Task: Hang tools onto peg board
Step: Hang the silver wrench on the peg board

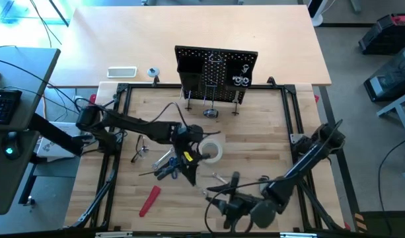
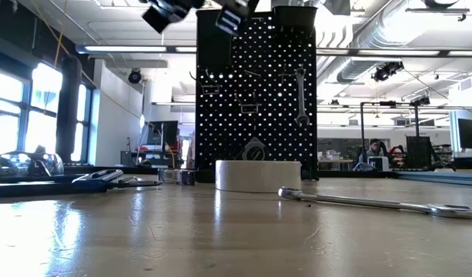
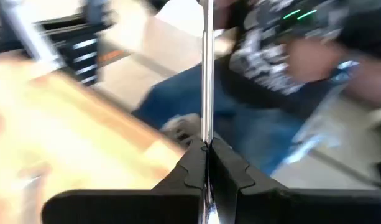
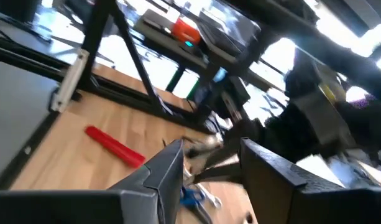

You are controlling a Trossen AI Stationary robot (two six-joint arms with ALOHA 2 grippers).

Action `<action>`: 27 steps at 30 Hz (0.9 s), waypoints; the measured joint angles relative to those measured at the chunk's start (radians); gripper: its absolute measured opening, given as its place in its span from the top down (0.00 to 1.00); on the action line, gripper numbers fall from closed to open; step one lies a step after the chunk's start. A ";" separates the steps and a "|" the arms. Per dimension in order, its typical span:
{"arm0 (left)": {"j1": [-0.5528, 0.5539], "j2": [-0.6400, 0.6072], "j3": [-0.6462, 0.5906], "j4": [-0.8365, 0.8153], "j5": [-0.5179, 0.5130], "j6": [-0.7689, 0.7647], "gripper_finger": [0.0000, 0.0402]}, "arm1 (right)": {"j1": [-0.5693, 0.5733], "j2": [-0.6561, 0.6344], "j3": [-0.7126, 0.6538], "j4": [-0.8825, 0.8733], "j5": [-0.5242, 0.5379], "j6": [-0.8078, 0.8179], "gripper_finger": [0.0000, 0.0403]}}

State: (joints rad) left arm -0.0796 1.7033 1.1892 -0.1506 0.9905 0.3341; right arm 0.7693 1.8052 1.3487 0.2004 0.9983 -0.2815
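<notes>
silver wrench (image 3: 206, 74), slim, long axis running straight out from the left gripper (image 3: 207, 163), whose fingers are clamped on its shank. carried above mid-table, just beside white tape roll (image 1: 211, 151). black peg board (image 1: 215, 69) lies beyond, at the far edge, bare wood between. right gripper (image 4: 210, 171): parted, holding nothing, at the near edge, close by the left one; red-handled tool (image 1: 149, 200) flat nearby.
</notes>
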 joint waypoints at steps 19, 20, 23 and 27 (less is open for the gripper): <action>-0.060 -0.219 0.000 -0.121 -1.462 0.122 1.00 | 0.037 -0.003 -0.006 -0.840 0.317 1.068 0.63; -0.062 -0.212 0.000 -0.115 -1.510 0.126 1.00 | 0.036 -0.003 -0.006 -0.895 0.362 1.166 0.63; -0.065 -0.168 0.000 -0.101 -1.637 0.138 1.00 | 0.029 -0.003 -0.006 -1.076 0.496 1.502 0.63; -0.074 -0.100 0.000 -0.065 -1.798 0.177 1.00 | -0.015 0.001 -0.034 -1.231 0.574 1.907 0.63</action>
State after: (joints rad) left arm -0.1541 1.6033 1.1889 -0.2152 -0.8073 0.5115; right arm 0.7546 1.8058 1.3152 -1.0310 1.5718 1.6259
